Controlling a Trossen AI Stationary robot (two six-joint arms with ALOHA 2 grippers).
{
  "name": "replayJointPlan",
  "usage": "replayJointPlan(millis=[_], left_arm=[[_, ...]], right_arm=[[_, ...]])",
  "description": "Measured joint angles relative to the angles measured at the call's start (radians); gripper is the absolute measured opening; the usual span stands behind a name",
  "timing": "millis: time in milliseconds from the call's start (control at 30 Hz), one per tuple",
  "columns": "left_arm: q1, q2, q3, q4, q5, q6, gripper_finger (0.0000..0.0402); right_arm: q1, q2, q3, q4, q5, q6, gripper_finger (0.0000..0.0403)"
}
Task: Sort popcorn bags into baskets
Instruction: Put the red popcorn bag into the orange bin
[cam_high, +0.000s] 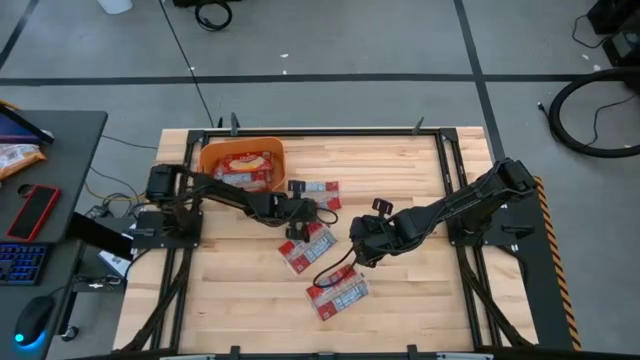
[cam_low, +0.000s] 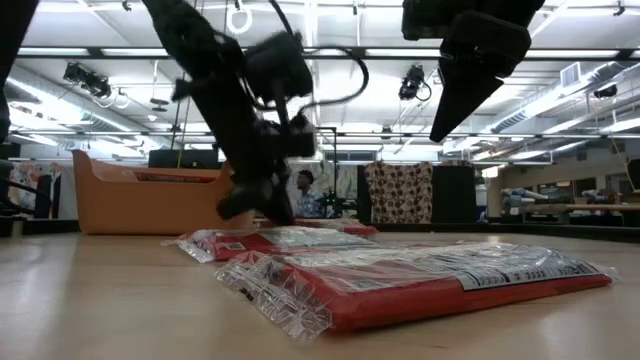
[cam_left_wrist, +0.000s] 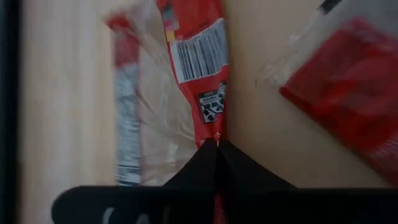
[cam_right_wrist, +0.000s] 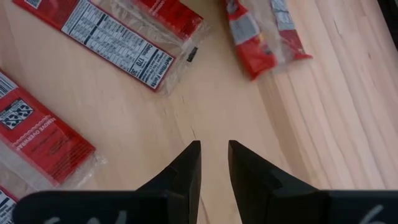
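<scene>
An orange basket (cam_high: 207, 156) stands at the table's far left, with red popcorn bags (cam_high: 245, 168) inside it. Three more red bags lie flat on the wood: one near the basket (cam_high: 316, 190), one in the middle (cam_high: 308, 246), one nearer the front (cam_high: 337, 294). My left gripper (cam_high: 297, 229) is down at the bag near the basket and shut on it. My right gripper (cam_right_wrist: 214, 155) hangs open above bare wood, right of that bag, with nothing between its fingers. My left gripper pinches the left end of the bag near the basket, at its clear crimped edge (cam_left_wrist: 215, 133), between its two shut fingers. The fingers come slanting down from the table's left side and point along the bag. The bag lies flat on the table (cam_low: 290, 238).
In the low view the front bag (cam_low: 430, 280) lies close to the camera and the basket (cam_low: 130, 205) stands far left. A dark side desk (cam_high: 60, 150) with a phone, a keyboard and an orange snack bag stands left of the table. Bare wood (cam_high: 230, 300) lies at the front left.
</scene>
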Motion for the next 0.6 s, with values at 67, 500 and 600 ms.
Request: replayJointPlan(millis=[67,500,600], left_arm=[[-0.018,-0.063,0.0,-0.042,-0.04,0.004,0.0012],[-0.113,-0.63,0.003,-0.206,-0.233,-0.015,0.0003],[-0.115,-0.73,0.003,-0.273,-0.311,-0.014,0.0002]], right_arm=[[0.0,0.0,0.0,0.0,0.0,-0.003,0.0087],[0.0,0.0,0.0,0.033,0.001,-0.027,0.0087],[0.0,0.0,0.0,0.039,0.001,-0.031,0.0087]])
